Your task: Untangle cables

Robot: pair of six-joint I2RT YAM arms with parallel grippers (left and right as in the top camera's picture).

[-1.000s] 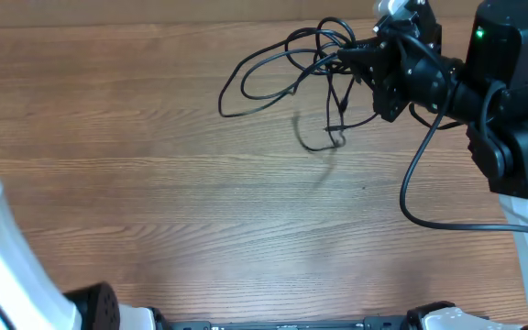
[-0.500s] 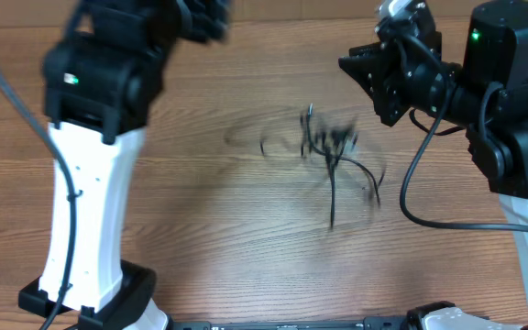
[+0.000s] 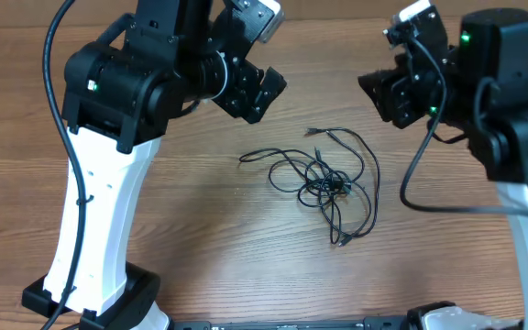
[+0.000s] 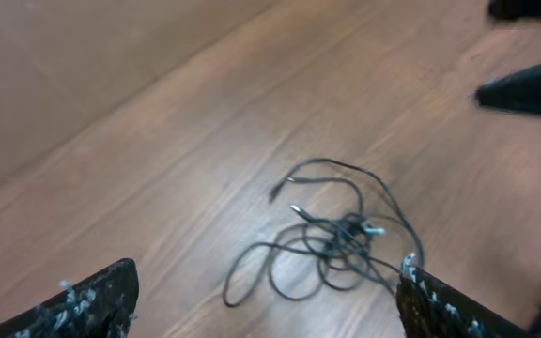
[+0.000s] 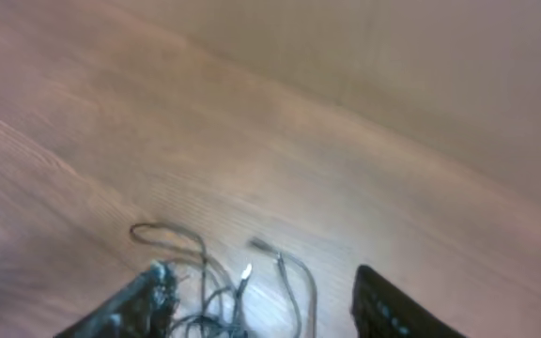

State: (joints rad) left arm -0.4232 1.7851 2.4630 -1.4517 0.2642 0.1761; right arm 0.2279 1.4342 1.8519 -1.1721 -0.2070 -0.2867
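Loosely tangled cables (image 3: 324,183) on wooden table (image 3: 200,229), left claw (image 3: 266,99) apart, right claw (image 3: 381,101) apart.

Two robot arms, coloured black and white.
The left arm (image 3: 99,183) and the right arm (image 3: 507,110) are made with white lower parts and chunky black upper parts. Small green lights (image 3: 93,85) are seen on the black parts. A thick black wire (image 3: 409,188) is hung from the right arm. The black fingers (image 4: 92,299) of the left gripper (image 3: 269,96) are dotted with white specks.
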